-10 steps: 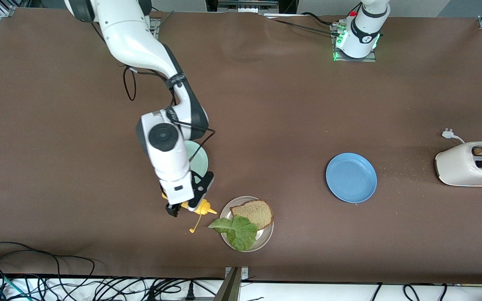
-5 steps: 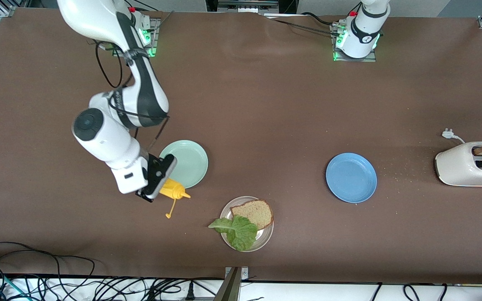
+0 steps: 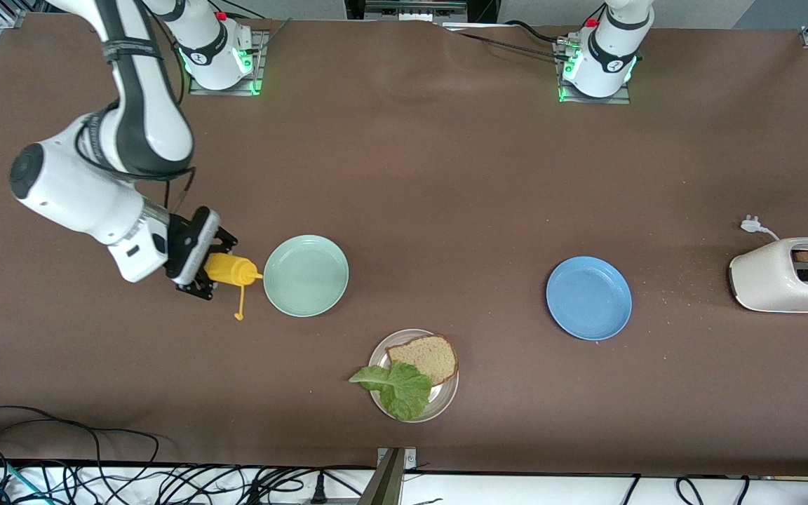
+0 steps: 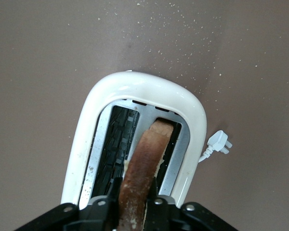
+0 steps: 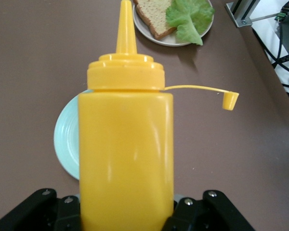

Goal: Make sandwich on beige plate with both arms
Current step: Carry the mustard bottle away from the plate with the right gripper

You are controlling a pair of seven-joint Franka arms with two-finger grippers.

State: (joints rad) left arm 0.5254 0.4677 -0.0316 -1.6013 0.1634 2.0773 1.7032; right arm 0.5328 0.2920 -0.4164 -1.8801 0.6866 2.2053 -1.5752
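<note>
The beige plate [image 3: 445,405] sits near the front camera's edge of the brown surface [image 3: 446,175], carrying one bread slice [image 3: 426,357] with a lettuce leaf [image 3: 398,388] lapping over its nearer edge and hanging past the rim toward the right arm's end; in the right wrist view the plate is cut off by the frame edge. The second bread slice [image 4: 143,175] stands in one slot of the white toaster [image 4: 135,94] at the left arm's end of the surface, and the front view cuts the toaster off at the frame edge. The left hand [image 4: 135,199] shows only its fingertips in the left wrist view, closing on both faces of that slice; in the front view it is almost wholly out of frame. The right hand [image 3: 200,263] is clamped on a yellow squeeze bottle [image 3: 230,269] held on its side, nozzle toward the mint-green plate [image 3: 306,275], its open cap [image 5: 229,100] dangling on a strap. The blue plate [image 3: 588,298] lies between the beige plate and the toaster, and the toaster's plug [image 3: 750,226] rests beside it.
</note>
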